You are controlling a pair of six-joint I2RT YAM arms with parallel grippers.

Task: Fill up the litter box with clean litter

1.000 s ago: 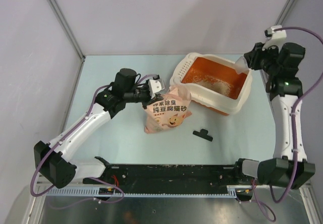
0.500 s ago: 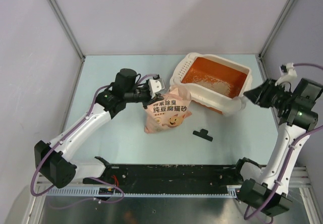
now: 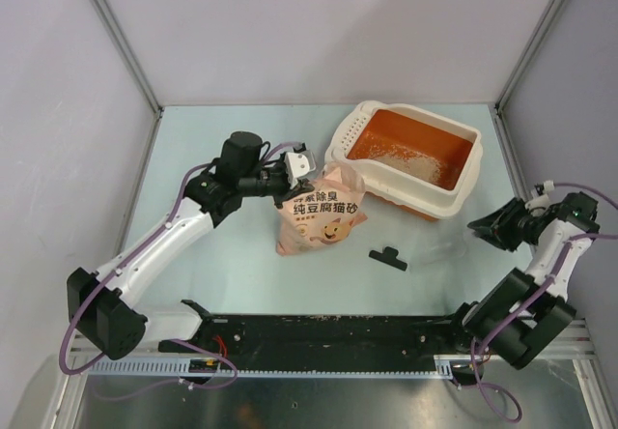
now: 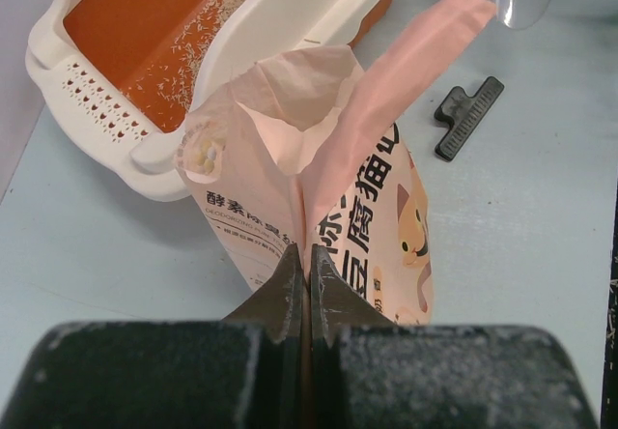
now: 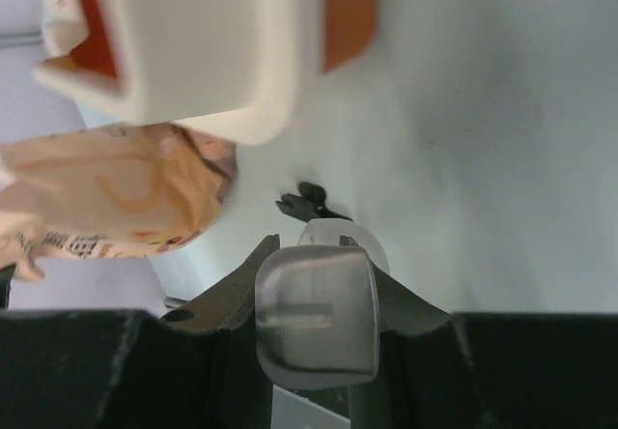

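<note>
My left gripper [image 4: 309, 255] is clamped on the top seam of the pink printed plastic bag with a cartoon cat [image 3: 319, 212]. It holds the bag upright with the mouth spread toward the box. Just right of the bag, against its upper edge, sits the large rectangular plastic litter box [image 3: 462, 180], cream-white outside and orange inside, with its perforated ledge at the bag end. The clean litter [image 3: 425, 163], pale beige granules, lies only as a thin scatter on the orange floor, so I judge the fill barely begun. A small black plastic clip [image 3: 387, 257] lies on the table in front of the box. Further right, my right gripper [image 5: 317, 260] is closed on the handle of the clear plastic scoop [image 5: 314, 318], low over the table and well apart from the bag.

Step in hand, as I judge it: lower the scoop to the table, away from the box and bag. Procedure:
- hold the left clamp firm so the mouth does not collapse
- keep the scoop clear of the clip
</note>
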